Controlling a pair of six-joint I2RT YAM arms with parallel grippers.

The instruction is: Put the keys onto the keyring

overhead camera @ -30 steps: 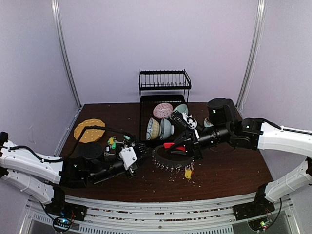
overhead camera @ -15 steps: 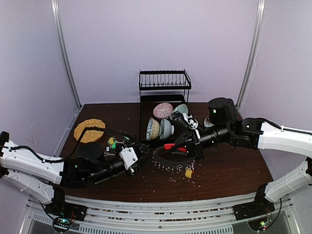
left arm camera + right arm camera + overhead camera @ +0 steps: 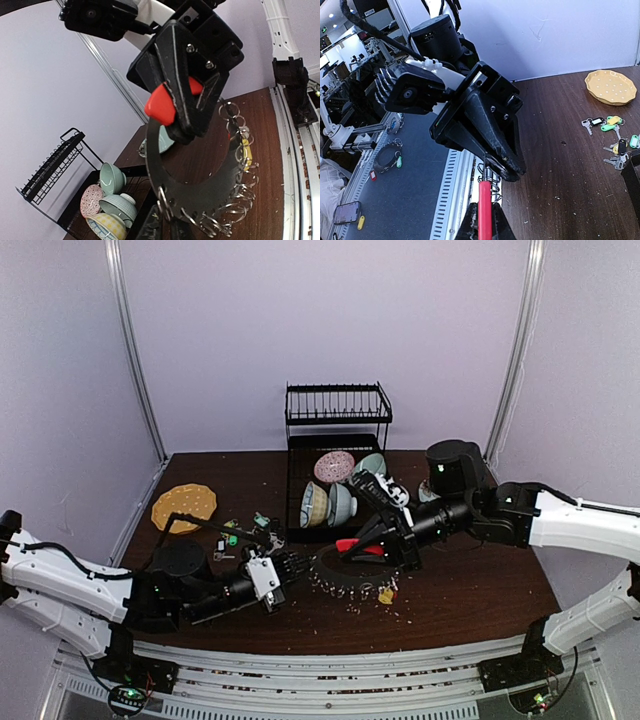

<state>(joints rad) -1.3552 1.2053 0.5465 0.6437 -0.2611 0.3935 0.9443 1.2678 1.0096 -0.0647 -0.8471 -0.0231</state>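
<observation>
The keyring point(image 3: 345, 578) is a wide dark ring with many small split rings, held tilted above the table. My right gripper point(image 3: 378, 543) is shut on its red sleeve point(image 3: 484, 212), which stands edge-on between the jaws point(image 3: 484, 207). My left gripper point(image 3: 292, 566) meets the ring's left rim. Its jaws point(image 3: 164, 223) are closed on a small split ring point(image 3: 163, 200) there. In the right wrist view, the left gripper point(image 3: 503, 170) pinches just past the sleeve's end. One yellow-tagged key point(image 3: 385, 595) hangs from the ring. Loose keys point(image 3: 238, 536) with green and yellow tags lie on the table behind the left arm.
A black dish rack point(image 3: 337, 440) with several bowls point(image 3: 328, 502) stands behind the ring. A yellow plate point(image 3: 184, 505) lies at the back left. Small crumbs speckle the table near the ring.
My left gripper has shifted right to the ring's left rim and its jaws have closed down. More of the loose keys now shows. The right gripper still holds the red sleeve.
</observation>
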